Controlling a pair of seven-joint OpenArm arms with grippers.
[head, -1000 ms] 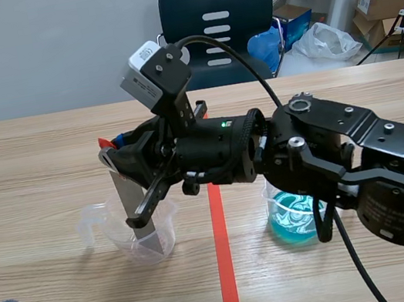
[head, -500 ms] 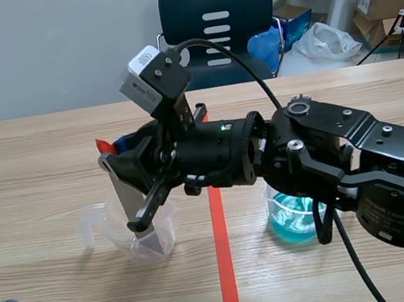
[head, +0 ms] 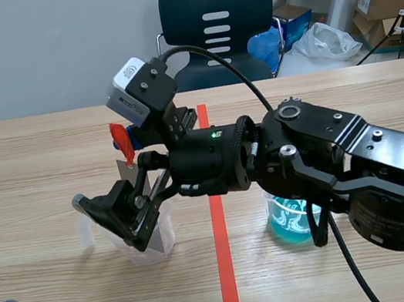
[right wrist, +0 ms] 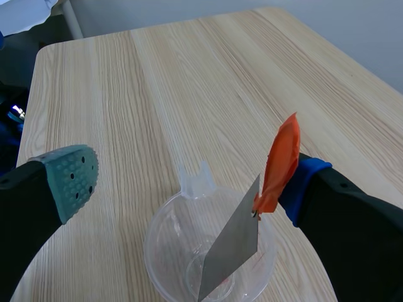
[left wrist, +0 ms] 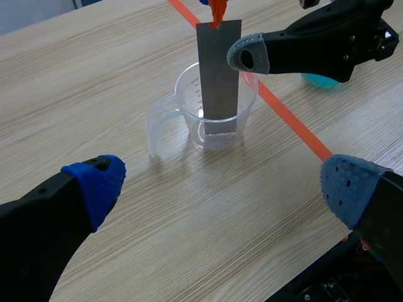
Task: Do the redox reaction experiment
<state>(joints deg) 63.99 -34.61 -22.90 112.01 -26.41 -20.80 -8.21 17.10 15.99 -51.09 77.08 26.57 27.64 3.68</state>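
The left tool (left wrist: 223,189) is held well above the table near the robot, spread wide and empty, well apart from the work. On the table (head: 30,150) the clear cup (left wrist: 189,119) holds the metal strip (left wrist: 218,69), which leans on the rim with its orange tag (right wrist: 282,160) uppermost. The right arm reaches across the middle, wrist nearly level. The right tool (right wrist: 189,179) straddles the strip, fingers wide, gripping nothing. One pad sits so close to the tag that a sideways drift could catch it and topple the light cup. The arm also hangs over the beaker of blue liquid (head: 291,220), and a low swing could spill it.
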